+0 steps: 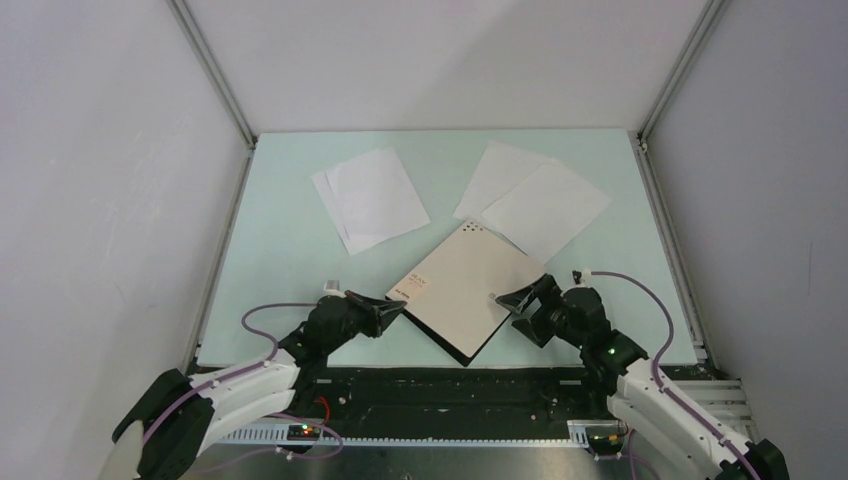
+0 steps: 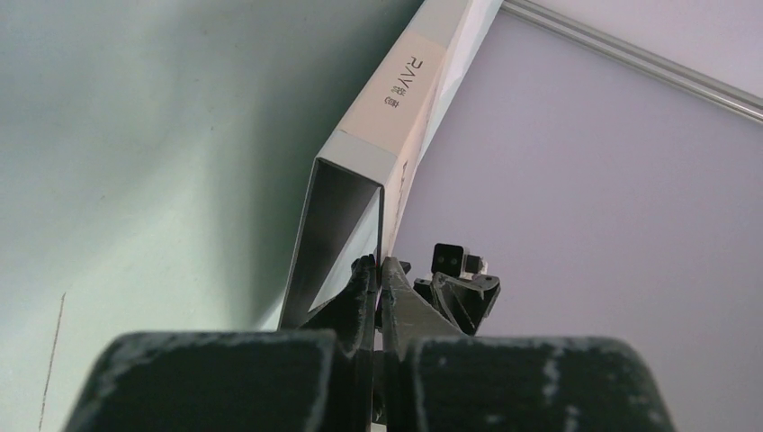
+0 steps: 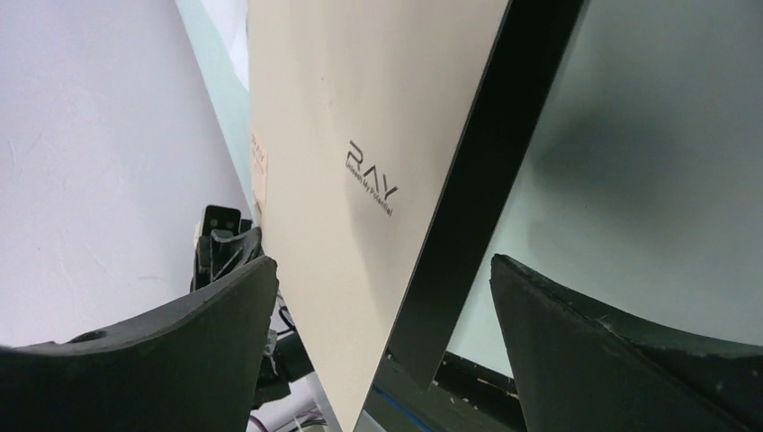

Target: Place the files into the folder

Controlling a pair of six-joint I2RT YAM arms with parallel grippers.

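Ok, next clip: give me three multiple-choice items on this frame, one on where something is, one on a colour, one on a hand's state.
1. Where do the white sheets lie?
A. Stacked by the arm bases.
B. On the table, beyond the folder.
C. Propped against the back wall.

2. The folder's cover is:
A. red.
B. pale beige.
C. dark blue.

3. The right hand is:
A. shut on a sheet.
B. out of view.
C. open, with fingers either side of the folder's corner.

Answers:
1 B: the top view shows them at the far side.
2 B: all three views show beige.
3 C: the right wrist view shows its fingers wide apart.
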